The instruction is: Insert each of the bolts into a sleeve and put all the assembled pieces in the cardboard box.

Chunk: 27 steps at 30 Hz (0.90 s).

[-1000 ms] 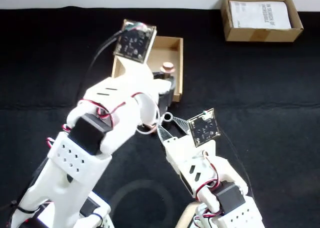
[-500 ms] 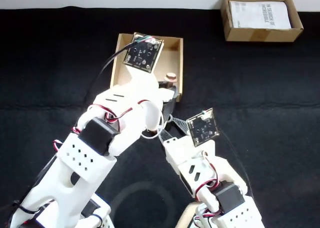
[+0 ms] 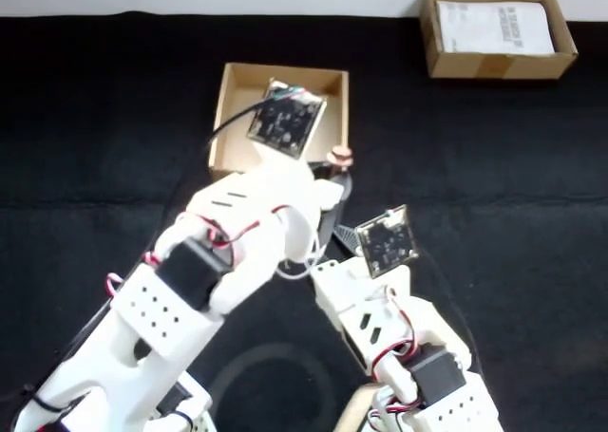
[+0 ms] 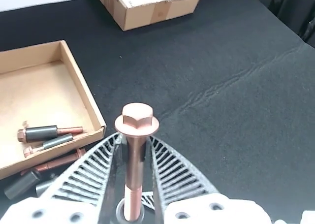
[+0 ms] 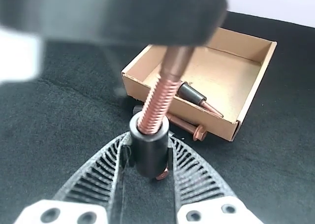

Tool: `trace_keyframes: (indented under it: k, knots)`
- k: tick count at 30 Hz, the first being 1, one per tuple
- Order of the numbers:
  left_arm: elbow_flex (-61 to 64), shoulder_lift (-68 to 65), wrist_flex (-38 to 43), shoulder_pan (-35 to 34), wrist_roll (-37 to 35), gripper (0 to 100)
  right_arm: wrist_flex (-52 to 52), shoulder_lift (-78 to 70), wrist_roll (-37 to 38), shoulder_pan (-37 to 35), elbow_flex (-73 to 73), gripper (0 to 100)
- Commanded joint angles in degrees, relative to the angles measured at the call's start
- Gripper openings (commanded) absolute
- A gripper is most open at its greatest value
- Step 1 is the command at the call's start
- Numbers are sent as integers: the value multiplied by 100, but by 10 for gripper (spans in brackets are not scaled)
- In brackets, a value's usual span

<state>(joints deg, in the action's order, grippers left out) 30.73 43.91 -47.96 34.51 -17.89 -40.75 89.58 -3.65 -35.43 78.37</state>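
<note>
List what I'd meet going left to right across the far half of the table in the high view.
Open cardboard box → bolt, its head by that box's right wall → second box with paper inside, at the far right corner.

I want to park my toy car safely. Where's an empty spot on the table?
Bare black cloth: right of the right arm, in front of the paper box; also between that box and the cardboard box, and left of it. Crowded: the cardboard box's front wall, where loose bolts lie and the left arm meets the right.
</note>
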Motion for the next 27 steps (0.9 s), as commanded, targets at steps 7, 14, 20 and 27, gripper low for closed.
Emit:
trace_keyframes:
  k: [7, 14, 20, 27]
  knots:
    - [1095, 1182, -185, 84, -35, 9, 110, 75, 44, 453, -31, 7]
    - [1754, 1270, 598, 101, -35, 9, 57, 75, 79, 321, -48, 7]
    - [1956, 1262, 1011, 92, -9, 13, -84, 75, 79, 31, -75, 7]
    - [1710, 1323, 325, 84, 0, 113, -57, 75, 88, 40, -40, 7]
